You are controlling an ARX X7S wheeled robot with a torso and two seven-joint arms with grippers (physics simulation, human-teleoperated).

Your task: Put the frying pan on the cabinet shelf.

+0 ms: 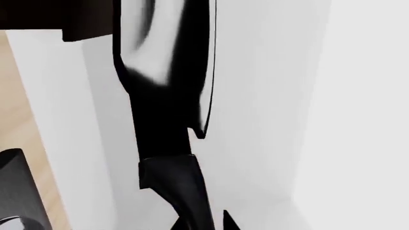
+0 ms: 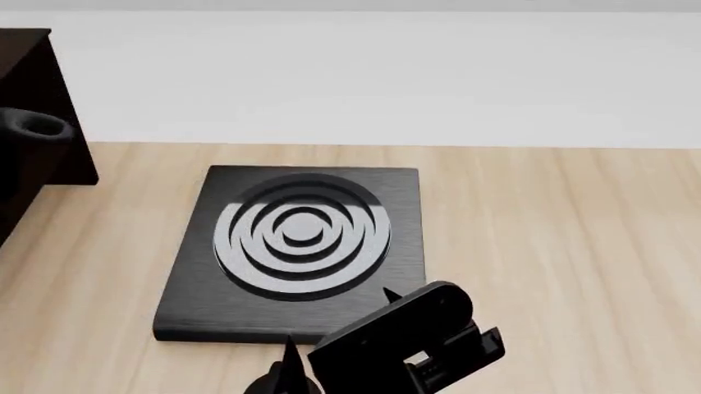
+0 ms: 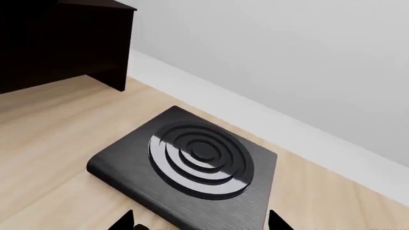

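Note:
In the left wrist view the frying pan (image 1: 167,52) hangs edge-on, its glossy black surface reflecting white, in front of a white wall. Its long black handle (image 1: 176,177) runs down between the fingertips of my left gripper (image 1: 204,224), which is shut on it. A dark cabinet edge (image 1: 61,19) lies beside the pan. The cabinet (image 2: 33,90) stands at the head view's far left and also shows in the right wrist view as a dark cabinet (image 3: 64,43); its shelf is lost in the dark interior. My right gripper (image 2: 340,324) hovers open over the burner plate's near edge, holding nothing.
A square black burner plate (image 2: 186,295) with concentric grey rings lies mid-table on the light wood top (image 2: 547,246); the right wrist view shows this burner plate (image 3: 128,163) too. A white wall runs behind. A dark rounded shape (image 2: 35,125) sits against the cabinet; what it is I cannot tell.

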